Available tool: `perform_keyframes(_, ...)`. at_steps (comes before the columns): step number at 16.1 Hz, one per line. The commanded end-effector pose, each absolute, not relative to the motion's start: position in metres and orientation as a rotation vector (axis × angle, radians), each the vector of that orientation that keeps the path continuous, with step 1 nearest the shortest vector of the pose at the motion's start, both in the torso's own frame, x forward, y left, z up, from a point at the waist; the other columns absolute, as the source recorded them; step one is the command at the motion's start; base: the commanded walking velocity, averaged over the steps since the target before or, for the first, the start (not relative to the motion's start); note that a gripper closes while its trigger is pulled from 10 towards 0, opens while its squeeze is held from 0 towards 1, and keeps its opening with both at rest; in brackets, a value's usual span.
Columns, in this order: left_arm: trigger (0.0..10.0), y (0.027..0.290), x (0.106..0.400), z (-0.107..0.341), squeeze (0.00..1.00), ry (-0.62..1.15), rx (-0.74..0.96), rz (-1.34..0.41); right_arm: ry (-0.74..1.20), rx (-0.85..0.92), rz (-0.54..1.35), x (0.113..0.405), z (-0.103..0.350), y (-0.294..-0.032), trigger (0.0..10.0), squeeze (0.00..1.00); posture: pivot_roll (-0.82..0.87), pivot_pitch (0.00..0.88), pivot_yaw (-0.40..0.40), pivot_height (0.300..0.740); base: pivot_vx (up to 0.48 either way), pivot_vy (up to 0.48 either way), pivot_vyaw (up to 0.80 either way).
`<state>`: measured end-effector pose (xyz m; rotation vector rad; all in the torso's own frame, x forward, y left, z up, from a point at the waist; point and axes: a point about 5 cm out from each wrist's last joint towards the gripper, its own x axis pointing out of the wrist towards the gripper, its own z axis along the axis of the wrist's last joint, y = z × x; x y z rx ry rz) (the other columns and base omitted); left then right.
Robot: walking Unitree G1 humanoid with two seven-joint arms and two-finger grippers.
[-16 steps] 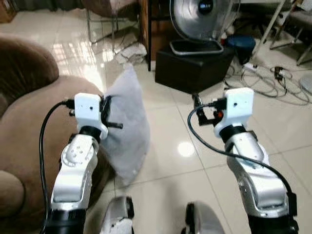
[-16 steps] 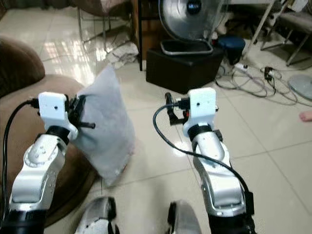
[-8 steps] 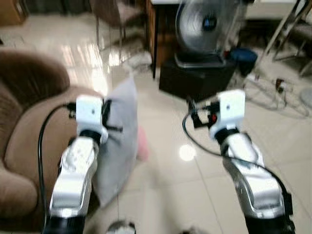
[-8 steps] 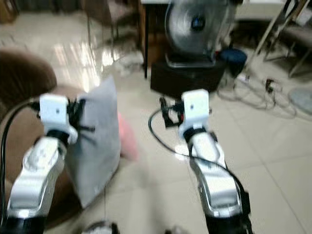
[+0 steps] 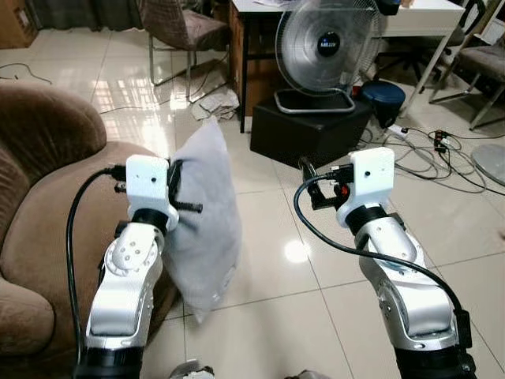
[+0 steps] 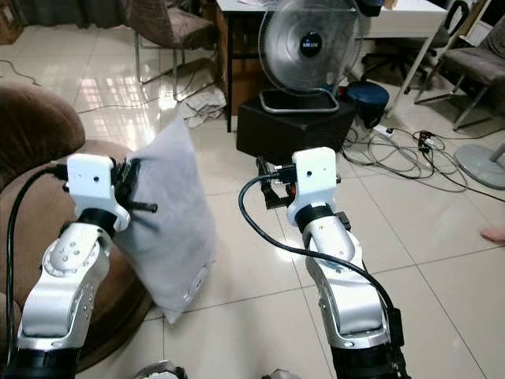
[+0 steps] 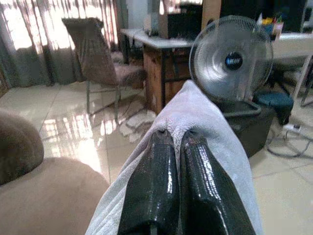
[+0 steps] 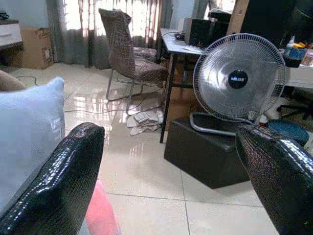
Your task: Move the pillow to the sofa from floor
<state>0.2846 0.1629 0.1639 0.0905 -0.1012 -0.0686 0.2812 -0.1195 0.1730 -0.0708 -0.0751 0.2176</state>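
L gripper [image 7: 178, 191] is pinching the grey pillow [image 5: 203, 213] w/ fingers pressed together on its top edge, holding it upright just beside the brown sofa [image 5: 47, 197], lower corner hanging near the floor. R gripper [image 8: 171, 171] is hovering w/ fingers spread wide, apart from the pillow. Bare tile is lying btwn pillow and black box [image 5: 312, 118] under the fan [image 5: 327, 47].

bright daylight thru curtains [image 8: 88, 19], glare on floor [image 5: 134, 95], sharp.

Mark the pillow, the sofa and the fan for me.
pillow [image 5: 207, 213], left eye view, middle of its face.
sofa [image 5: 47, 197], left eye view, seat cushion.
fan [image 5: 327, 46], left eye view, grille centre.
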Motion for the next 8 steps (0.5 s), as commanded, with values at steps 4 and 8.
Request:
perform_keyframes(4, 10.0, 0.159, 0.293, 0.195, 0.00, -0.225, 0.102, -0.095, -0.102, -0.108, 0.222, 0.283, 0.177, -0.115, 10.0, 0.00, 0.02, 0.029, -0.023, 0.740, 0.324, 0.000, 0.20)
perform_keyframes(8, 10.0, 0.158, 0.299, 0.194, 0.00, -0.224, 0.118, -0.104, -0.086, -0.148, 0.321, 0.277, 0.169, -0.104, 10.0, 0.00, 0.01, 0.011, -0.005, 0.740, 0.361, 0.000, 0.80)
